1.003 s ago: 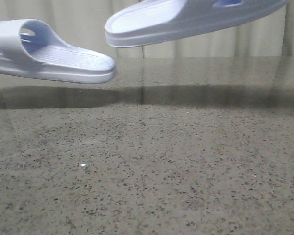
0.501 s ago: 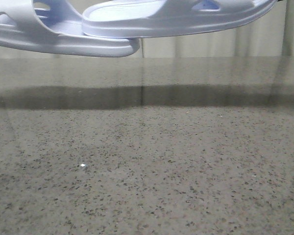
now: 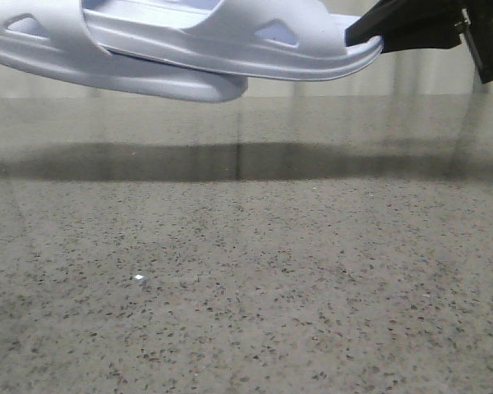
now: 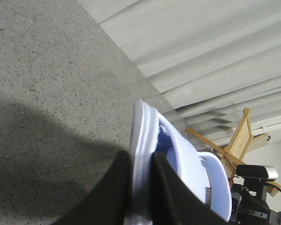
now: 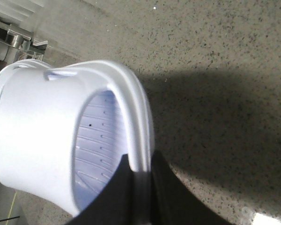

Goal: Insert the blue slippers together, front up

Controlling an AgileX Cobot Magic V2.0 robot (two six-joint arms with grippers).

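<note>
Pinching with the left fingers (image 4: 113, 197) the sole rim of one of the blue slippers (image 4: 145, 140), one finger on each side of the edge, clenched tight. Same on the other side: right fingers (image 5: 166, 197) closed on the sole rim of the second slipper (image 5: 42, 136), ridged footbed facing the wrist camera, strap arching away from the grip.

Seen from the front, gripped by the right fingers (image 3: 394, 29) at the very end of the second slipper (image 3: 255, 33), leaving its whole length free to slide. Left grip out of frame there, beyond the picture's left edge.

Held by the rims, probably, so that straps and footbeds stay clear for nesting. Second slipper lying on top of the left-held slipper (image 3: 172, 78), overlapping along most of its length and apparently pushed under that one's strap; how deep, cannot tell. Both carried high above the desk (image 3: 246, 271), well apart from it, roughly level, straps upward. Insertion judged under way, not clearly finished.
</note>
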